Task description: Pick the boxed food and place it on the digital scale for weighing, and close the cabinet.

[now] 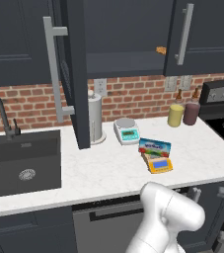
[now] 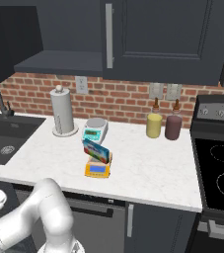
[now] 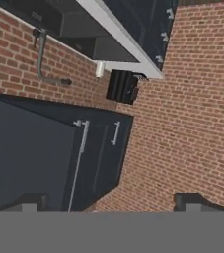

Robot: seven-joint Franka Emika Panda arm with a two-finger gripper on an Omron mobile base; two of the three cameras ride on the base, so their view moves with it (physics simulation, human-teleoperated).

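Resting tilted on the digital scale (image 1: 160, 165), the boxed food (image 1: 154, 147) leans with its lower edge on the scale's platform and its blue face turned up toward the base cameras. In the right base view the carton (image 2: 95, 151) stands slanted over the orange-yellow scale (image 2: 97, 169), touching it.

Just behind them on the white marble counter (image 1: 108, 173) sits a white-and-teal scale (image 1: 127, 131) with a round plate, and beside that a paper towel roll (image 1: 95, 118) on its stand. Farther along the brick wall stand a yellow jar (image 1: 175, 115) and a dark red jar (image 1: 191, 113), close together, near the stove (image 2: 217, 168). A dark sink (image 1: 22, 163) with a black faucet (image 1: 0, 116) lies at the other end of the counter.

The cabinet (image 1: 79, 74) above has its left door swung open, edge-on to the left base camera, its long silver bar handle (image 1: 54, 69) facing outward; a small orange snack (image 1: 161, 50) sits on the shelf inside. The right door (image 1: 202, 34) is closed.

The gripper (image 3: 108, 205) is released, its two dark fingertips (image 3: 192, 201) spread wide at the bottom of the hand view with nothing between them. It points away from the counter: ahead of it are a brick wall, dark cabinet fronts with thin silver handles, and a faucet seen rolled over. The carton and scale are not in front of the tool; how far they lie from it cannot be told. The white arm (image 1: 168, 212) rises at the bottom of both base views, below the counter's front edge.
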